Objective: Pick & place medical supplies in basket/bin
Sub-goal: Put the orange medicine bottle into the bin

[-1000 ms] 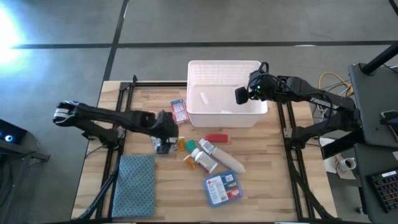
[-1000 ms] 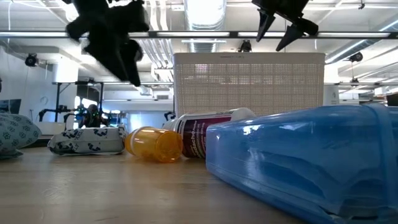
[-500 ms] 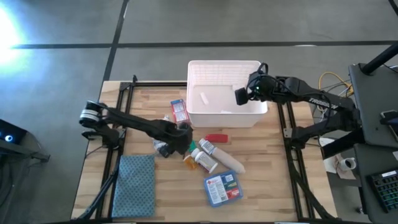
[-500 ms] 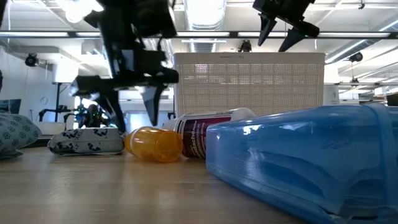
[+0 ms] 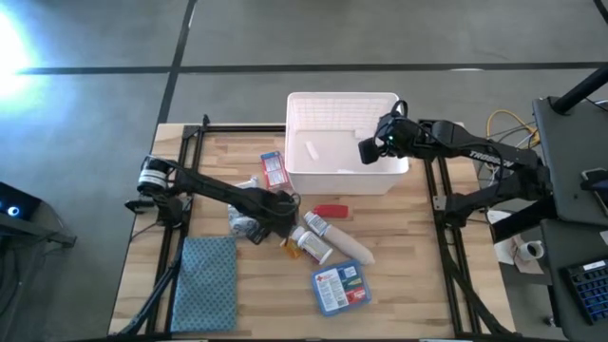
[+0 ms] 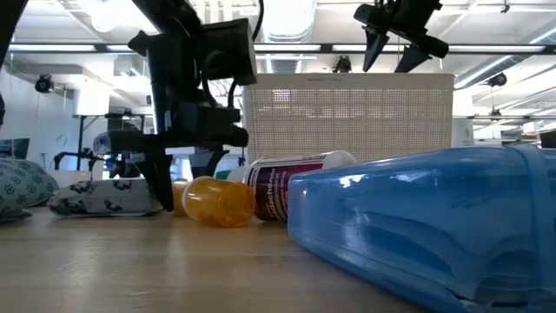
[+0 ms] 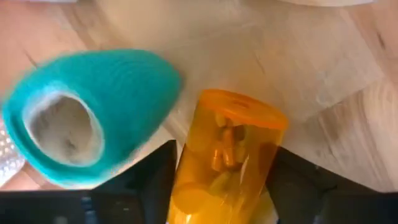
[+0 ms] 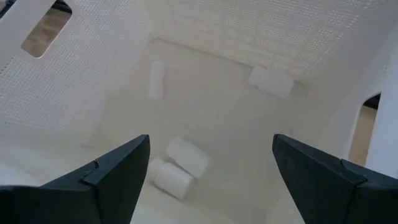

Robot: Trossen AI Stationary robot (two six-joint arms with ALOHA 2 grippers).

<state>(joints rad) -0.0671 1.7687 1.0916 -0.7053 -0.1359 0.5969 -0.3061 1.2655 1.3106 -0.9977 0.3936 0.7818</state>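
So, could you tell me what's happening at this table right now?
The left gripper is down on the table with its fingers either side of an orange vial lying beside a teal roll. The right gripper hangs open over the white bin, which already holds some white items. Other supplies lie on the table.

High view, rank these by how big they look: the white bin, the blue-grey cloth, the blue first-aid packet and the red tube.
1. white bin
2. blue-grey cloth
3. blue first-aid packet
4. red tube

All lie at table level under the overhead camera, so nearness does not skew this order.
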